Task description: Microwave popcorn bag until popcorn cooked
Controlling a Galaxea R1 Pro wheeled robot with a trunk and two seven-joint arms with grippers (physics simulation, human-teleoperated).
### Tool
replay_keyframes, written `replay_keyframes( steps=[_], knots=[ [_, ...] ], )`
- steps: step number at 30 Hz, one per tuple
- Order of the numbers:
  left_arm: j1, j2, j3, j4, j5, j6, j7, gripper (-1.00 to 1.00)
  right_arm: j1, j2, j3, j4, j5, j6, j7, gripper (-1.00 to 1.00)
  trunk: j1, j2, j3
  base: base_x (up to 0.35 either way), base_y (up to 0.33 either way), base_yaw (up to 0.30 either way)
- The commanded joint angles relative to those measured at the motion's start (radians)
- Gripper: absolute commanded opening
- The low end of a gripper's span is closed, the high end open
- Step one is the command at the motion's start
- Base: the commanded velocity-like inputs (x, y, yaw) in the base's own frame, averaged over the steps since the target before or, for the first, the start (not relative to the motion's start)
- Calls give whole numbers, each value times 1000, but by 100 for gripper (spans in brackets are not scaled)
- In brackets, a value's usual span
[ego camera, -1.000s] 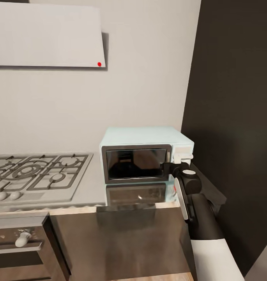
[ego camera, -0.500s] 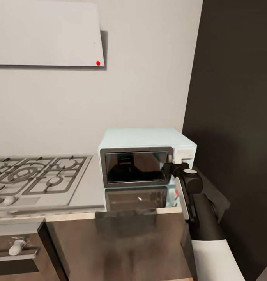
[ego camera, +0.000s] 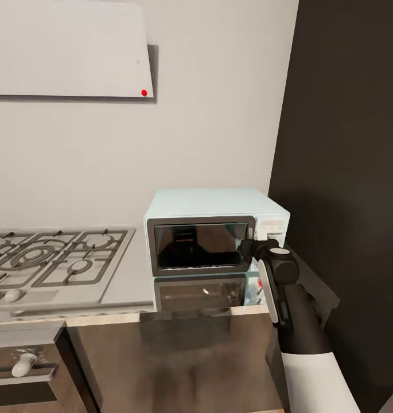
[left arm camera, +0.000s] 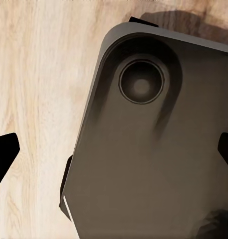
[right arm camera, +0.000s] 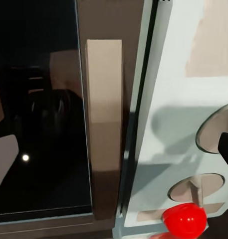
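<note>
Glossy grey worktop (ego camera: 127,281) carries your mint-blue microwave (ego camera: 210,232), door shut, beside the gas hob (ego camera: 53,258); your right gripper (ego camera: 249,248) sits at its handle, jaws' opening unreadable.

A gas hob (ego camera: 53,258) with dark grates sits at the left, two pale knobs (ego camera: 4,296) at its front edge. Above it hangs a grey hood (ego camera: 70,51) bearing a red dot (ego camera: 144,92). A dark panel (ego camera: 345,143) stands at the right.
</note>
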Motion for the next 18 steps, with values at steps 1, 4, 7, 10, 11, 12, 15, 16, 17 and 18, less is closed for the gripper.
replay_keyframes(
  steps=[1,4,7,10,11,12,15,16,17,18],
  knots=[
    [0,0,1,-1,3,-2,2,100,-1,0,2,1,-2,4,3,100,0,0,-1,0,0,0],
    [0,0,2,-1,3,-2,2,100,-1,0,3,1,-4,4,3,100,0,0,-1,-109,0,0],
    [0,0,2,-1,3,-2,2,100,-1,0,3,2,-7,4,3,100,0,0,-1,-184,0,0],
    [0,0,2,-2,3,-2,2,100,-1,0,3,2,-8,4,4,100,0,0,-1,-39,0,0],
    [0,0,2,-2,4,-2,2,100,-1,0,2,2,-8,4,6,100,0,0,-1,-9,0,0],
    [0,0,2,-2,4,-2,2,100,-1,-1,2,2,-8,4,8,100,0,0,-1,-5,0,0],
    [0,0,2,-2,4,-2,2,100,-1,-2,4,2,-7,-2,24,100,0,0,-1,-1,0,0],
    [0,0,2,-1,4,-2,2,100,-1,-2,4,1,-7,-8,32,100,0,0,-1,0,0,0],
    [0,0,2,-1,3,-2,2,100,-1,-3,5,1,-7,-16,44,100,0,0,-1,0,0,0],
    [0,0,2,-1,3,-2,2,100,-1,-3,5,1,-6,-22,52,100,0,0,-1,0,0,0]
  ],
)
